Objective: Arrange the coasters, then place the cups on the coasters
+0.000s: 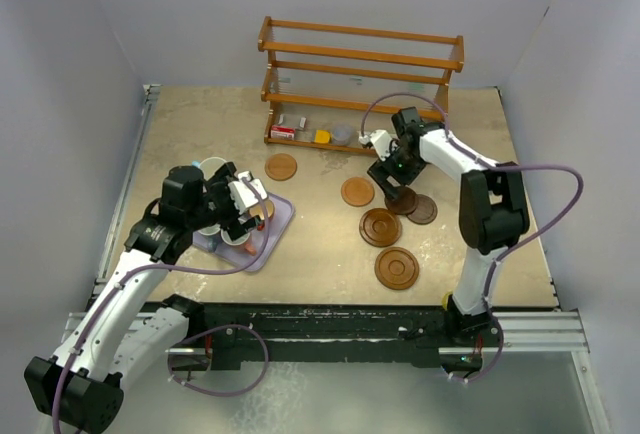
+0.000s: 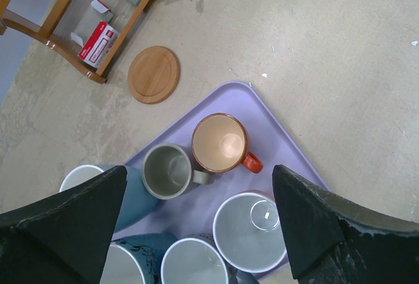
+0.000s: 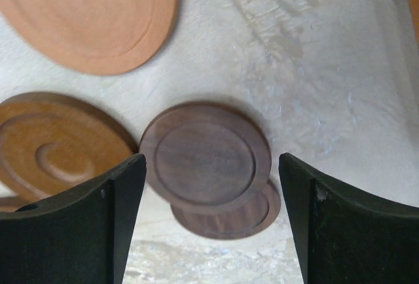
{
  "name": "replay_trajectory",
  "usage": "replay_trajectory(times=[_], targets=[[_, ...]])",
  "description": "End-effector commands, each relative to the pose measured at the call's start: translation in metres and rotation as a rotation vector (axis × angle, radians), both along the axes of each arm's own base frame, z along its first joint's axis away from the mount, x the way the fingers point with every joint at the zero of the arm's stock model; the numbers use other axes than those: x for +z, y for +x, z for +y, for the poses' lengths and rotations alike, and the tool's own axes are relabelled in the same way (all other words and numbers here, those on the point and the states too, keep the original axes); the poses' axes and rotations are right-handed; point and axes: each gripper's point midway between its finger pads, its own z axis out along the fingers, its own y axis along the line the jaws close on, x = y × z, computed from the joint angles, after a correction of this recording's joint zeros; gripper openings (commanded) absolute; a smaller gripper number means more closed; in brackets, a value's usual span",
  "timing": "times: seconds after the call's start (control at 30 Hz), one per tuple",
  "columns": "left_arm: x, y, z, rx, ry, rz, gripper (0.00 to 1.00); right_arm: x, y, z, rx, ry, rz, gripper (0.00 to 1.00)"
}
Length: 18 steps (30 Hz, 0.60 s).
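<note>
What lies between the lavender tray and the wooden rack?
One light brown coaster, flat on the table, touching neither the tray nor the rack; the left wrist view shows it.

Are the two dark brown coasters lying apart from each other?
No, the upper dark coaster lies partly on top of the lower dark coaster, covering part of it.

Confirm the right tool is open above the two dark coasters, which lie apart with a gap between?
Not apart: the upper dark coaster lies partly on the lower dark coaster, per the right wrist view. The right tool is indeed open above them.
</note>
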Motion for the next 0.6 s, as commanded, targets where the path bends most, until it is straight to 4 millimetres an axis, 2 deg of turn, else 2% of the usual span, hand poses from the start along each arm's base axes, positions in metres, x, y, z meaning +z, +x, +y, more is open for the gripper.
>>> replay_trajectory(times=[0.0,0.17,0.37,0.43,0.57], targets=[[0.013,0.004,-0.006,-0.03,-0.02,-0.056,0.89,0.041,-0.015,0.003,-0.009,0.09,-0.033,0.86],[0.014,0.003,-0.006,-0.032,-0.022,-0.061,0.89,0.043,-0.03,-0.014,0.01,0.071,-0.027,0.88],[0.015,0.003,-0.006,-0.029,-0.022,-0.063,0.89,0.024,-0.043,-0.032,0.044,0.018,-0.001,0.88],[0.015,0.003,-0.006,-0.03,-0.022,-0.061,0.89,0.018,-0.044,-0.035,0.065,0.0,0.012,0.88],[0.016,0.003,-0.006,-0.029,-0.021,-0.058,0.89,0.007,-0.031,-0.042,0.075,-0.058,-0.01,0.88]])
